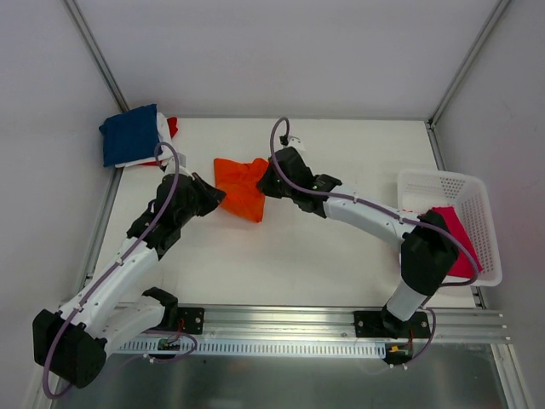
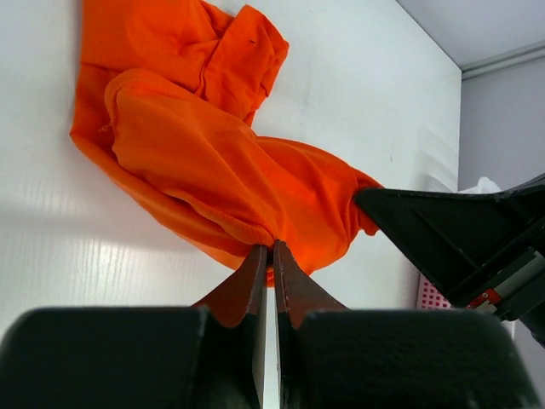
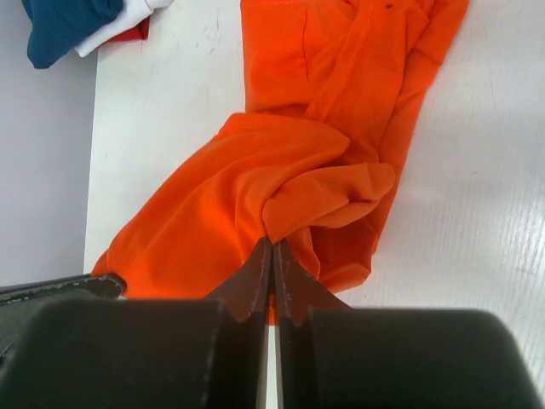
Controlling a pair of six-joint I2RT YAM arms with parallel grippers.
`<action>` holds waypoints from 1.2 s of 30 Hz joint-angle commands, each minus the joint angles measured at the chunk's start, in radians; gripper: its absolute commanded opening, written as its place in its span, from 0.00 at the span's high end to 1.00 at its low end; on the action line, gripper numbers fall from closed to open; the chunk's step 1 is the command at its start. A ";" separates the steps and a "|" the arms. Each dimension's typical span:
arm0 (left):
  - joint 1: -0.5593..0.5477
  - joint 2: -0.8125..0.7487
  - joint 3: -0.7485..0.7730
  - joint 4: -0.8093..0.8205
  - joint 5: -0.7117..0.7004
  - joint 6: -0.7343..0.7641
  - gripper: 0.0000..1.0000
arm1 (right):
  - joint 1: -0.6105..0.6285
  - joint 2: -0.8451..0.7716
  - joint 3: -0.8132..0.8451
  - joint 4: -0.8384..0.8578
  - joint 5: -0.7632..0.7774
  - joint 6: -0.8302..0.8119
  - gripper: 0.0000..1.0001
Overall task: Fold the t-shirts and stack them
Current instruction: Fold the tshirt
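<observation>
A crumpled bright orange t-shirt (image 1: 241, 187) lies at the middle of the white table. My left gripper (image 1: 220, 196) is shut on its left edge, and the cloth shows pinched between its tips in the left wrist view (image 2: 271, 249). My right gripper (image 1: 264, 181) is shut on its right edge, pinching a fold in the right wrist view (image 3: 272, 243). The orange t-shirt fills part of both wrist views (image 2: 213, 145) (image 3: 298, 162). A stack with a navy blue t-shirt (image 1: 129, 134) on top of white and red ones sits at the far left corner. A magenta-pink t-shirt (image 1: 456, 239) lies in the basket.
A white plastic lattice basket (image 1: 443, 183) stands at the table's right edge, beside my right arm. The navy, white and red stack also shows at the top left of the right wrist view (image 3: 72, 25). Grey walls and metal rails border the table.
</observation>
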 commanded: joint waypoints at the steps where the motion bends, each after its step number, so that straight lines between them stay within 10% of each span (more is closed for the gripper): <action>1: -0.008 0.033 0.060 0.016 -0.069 0.040 1.00 | -0.032 0.057 0.108 -0.025 -0.046 -0.040 0.99; 9: 0.016 0.178 0.131 0.038 -0.188 0.100 1.00 | -0.095 0.213 0.260 -0.046 -0.115 -0.052 1.00; 36: 0.177 0.651 0.258 0.413 0.204 0.171 1.00 | -0.279 0.453 0.526 -0.072 -0.244 -0.080 0.99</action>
